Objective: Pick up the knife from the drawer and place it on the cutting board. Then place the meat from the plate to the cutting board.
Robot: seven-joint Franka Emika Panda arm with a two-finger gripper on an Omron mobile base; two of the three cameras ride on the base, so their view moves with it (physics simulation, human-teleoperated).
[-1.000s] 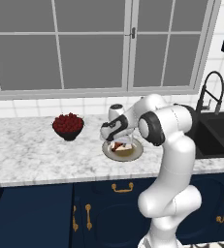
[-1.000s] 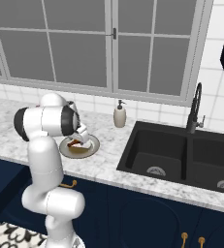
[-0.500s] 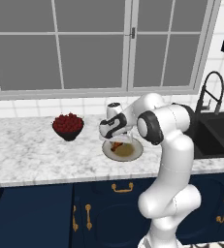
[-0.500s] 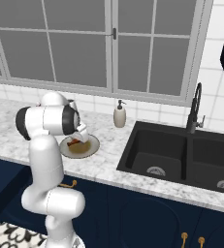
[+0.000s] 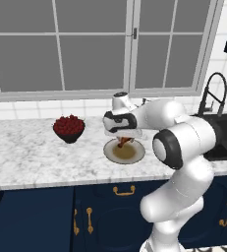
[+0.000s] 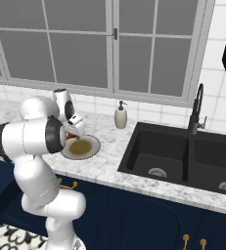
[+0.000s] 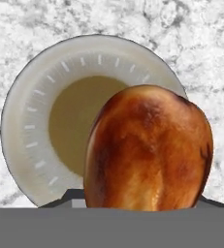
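My gripper (image 5: 123,138) is shut on the meat (image 5: 122,143), an orange-brown roasted drumstick that hangs a little above the plate (image 5: 136,155). The round grey-beige plate with a pale rim sits bare on the marble counter, directly under the hand. In the hand view the meat (image 7: 147,150) looms large in front, hiding the fingertips, with the plate (image 7: 28,126) beneath it. From the right base view the plate (image 6: 96,145) lies beside the arm and a sliver of the meat (image 6: 71,135) shows under the hand. The knife and the cutting board are out of view.
A black bowl of red berries (image 5: 69,128) stands left of the plate. A soap dispenser (image 6: 120,116) stands by the wall, with the black sink (image 6: 183,156) and its faucet (image 6: 197,110) to the right. Dark blue cabinets with brass handles (image 5: 123,189) run below the counter.
The hand has risen and shifted slightly back with the drumstick in it; the meat has come off the plate, which now lies bare.
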